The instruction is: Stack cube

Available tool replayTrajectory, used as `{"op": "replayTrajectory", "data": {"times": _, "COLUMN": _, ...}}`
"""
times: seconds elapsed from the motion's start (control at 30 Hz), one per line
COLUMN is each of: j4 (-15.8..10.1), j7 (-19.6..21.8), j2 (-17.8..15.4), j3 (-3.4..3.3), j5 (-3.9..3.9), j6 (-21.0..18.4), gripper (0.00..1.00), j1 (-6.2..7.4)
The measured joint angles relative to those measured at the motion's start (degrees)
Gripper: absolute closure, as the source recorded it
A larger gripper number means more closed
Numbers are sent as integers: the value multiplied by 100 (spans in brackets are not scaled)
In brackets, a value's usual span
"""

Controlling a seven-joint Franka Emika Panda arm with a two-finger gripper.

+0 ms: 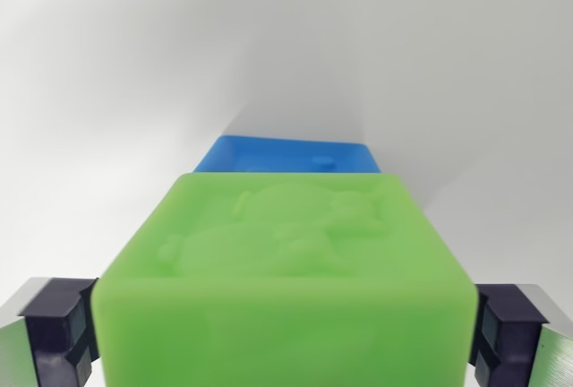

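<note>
A bright green cube (286, 270) with a raised relief on its top face fills the lower half of the wrist view. My gripper (285, 333) is shut on it, with the dark finger pads (58, 324) pressing its left and right sides. Just beyond it, a blue cube (286, 154) shows its top face and far edge. The green cube hides most of the blue one, and I cannot tell whether the two touch.
A plain white surface (134, 91) spreads out behind and around both cubes, with soft shadows beside the blue cube.
</note>
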Motion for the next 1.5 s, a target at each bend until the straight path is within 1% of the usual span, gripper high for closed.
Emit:
{"op": "replayTrajectory", "data": {"times": 0.43, "j4": -1, "j7": 0, "j2": -14, "j3": -1, "j5": 0, "j6": -8, "gripper": 0, "j1": 2}}
{"op": "replayTrajectory", "data": {"times": 0.63, "j4": -9, "j7": 2, "j2": -107, "j3": -13, "j5": -2, "j6": -81, "gripper": 0, "j1": 9}}
{"op": "replayTrajectory", "data": {"times": 1.03, "j4": -51, "j7": 14, "j2": -459, "j3": -69, "j5": -27, "j6": -386, "gripper": 0, "j1": 50}}
{"op": "replayTrajectory", "data": {"times": 1.5, "j4": -42, "j7": 65, "j2": -988, "j3": -145, "j5": -117, "j6": -911, "gripper": 0, "j1": 105}}
